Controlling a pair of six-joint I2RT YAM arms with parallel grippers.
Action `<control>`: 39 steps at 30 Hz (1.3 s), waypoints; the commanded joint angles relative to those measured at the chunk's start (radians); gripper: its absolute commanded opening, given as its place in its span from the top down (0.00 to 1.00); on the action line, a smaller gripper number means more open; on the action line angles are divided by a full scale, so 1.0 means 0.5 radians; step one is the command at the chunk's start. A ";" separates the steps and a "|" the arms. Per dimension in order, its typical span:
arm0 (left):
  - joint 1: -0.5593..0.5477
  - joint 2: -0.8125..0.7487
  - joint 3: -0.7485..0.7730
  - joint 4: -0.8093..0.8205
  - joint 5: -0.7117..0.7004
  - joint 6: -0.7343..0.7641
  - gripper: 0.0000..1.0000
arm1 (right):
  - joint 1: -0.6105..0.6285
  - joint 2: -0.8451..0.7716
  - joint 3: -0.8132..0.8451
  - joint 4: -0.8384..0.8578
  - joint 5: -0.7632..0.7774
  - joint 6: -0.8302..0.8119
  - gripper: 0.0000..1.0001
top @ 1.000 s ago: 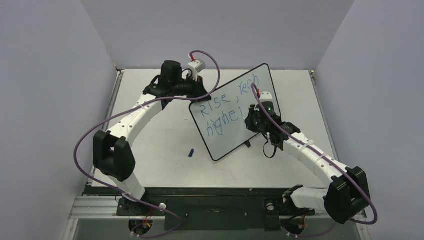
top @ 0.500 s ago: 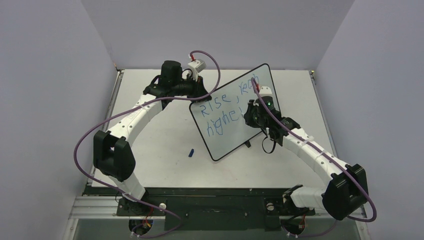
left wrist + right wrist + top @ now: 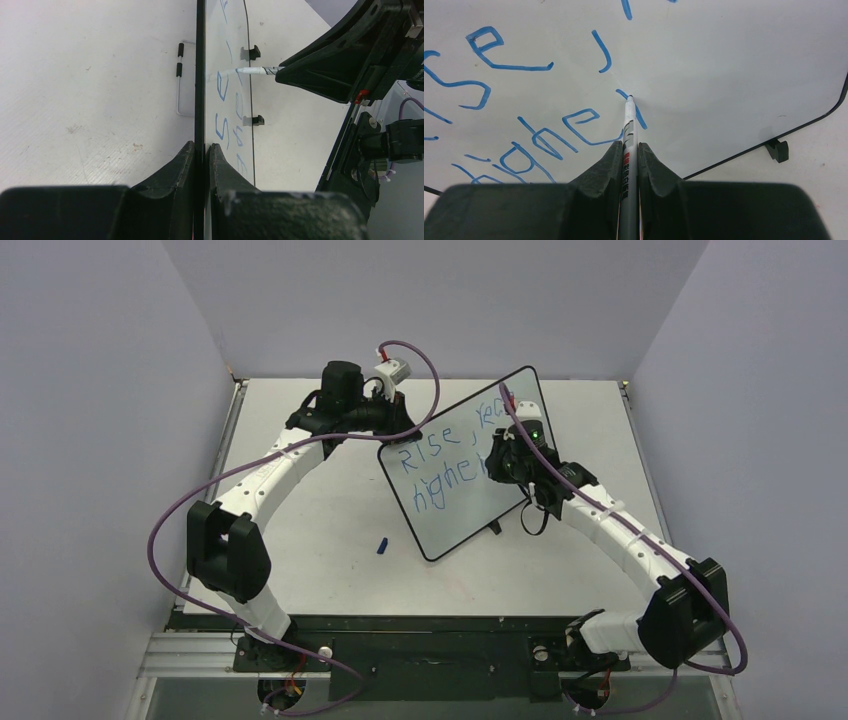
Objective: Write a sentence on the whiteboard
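Whiteboard (image 3: 462, 522) one; sentence (image 3: 438, 477) two blue lines; marker (image 3: 628, 131) one.

Sentence (image 3: 432, 456): blue handwriting in two lines on the whiteboard (image 3: 462, 525).
Top line on the whiteboard: it reads "RiSE," with a comma. Then comes a short word like "tech". Its last letters are hard to make out.
Bottom line on the whiteboard: it reads "highe". Right after the "e" is one short slanted blue stroke.
Right wrist view of the whiteboard: "se" and the comma show up big. Under them "ighe" can be read.
Left wrist view of the whiteboard: the letters are seen from the side. Only an "S" and an "e" can be told.
Marker (image 3: 628, 131) touching the whiteboard: it has a red patch with tiny print. The print is too small to read.
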 commanded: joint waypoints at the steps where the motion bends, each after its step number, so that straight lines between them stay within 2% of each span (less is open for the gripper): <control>1: -0.003 -0.088 0.051 0.176 -0.017 0.137 1.00 | -0.027 0.041 0.100 0.114 0.035 -0.014 1.00; 12: -0.003 -0.088 0.045 0.182 -0.021 0.135 1.00 | -0.078 -0.043 0.193 0.029 0.060 -0.031 1.00; 26: -0.031 -0.078 0.040 0.160 -0.062 0.116 1.00 | -0.083 -0.530 0.162 -0.121 0.158 0.020 1.00; 39: -0.094 -0.144 -0.123 0.175 -0.104 0.008 1.00 | -0.093 -0.620 0.064 -0.075 0.112 0.041 1.00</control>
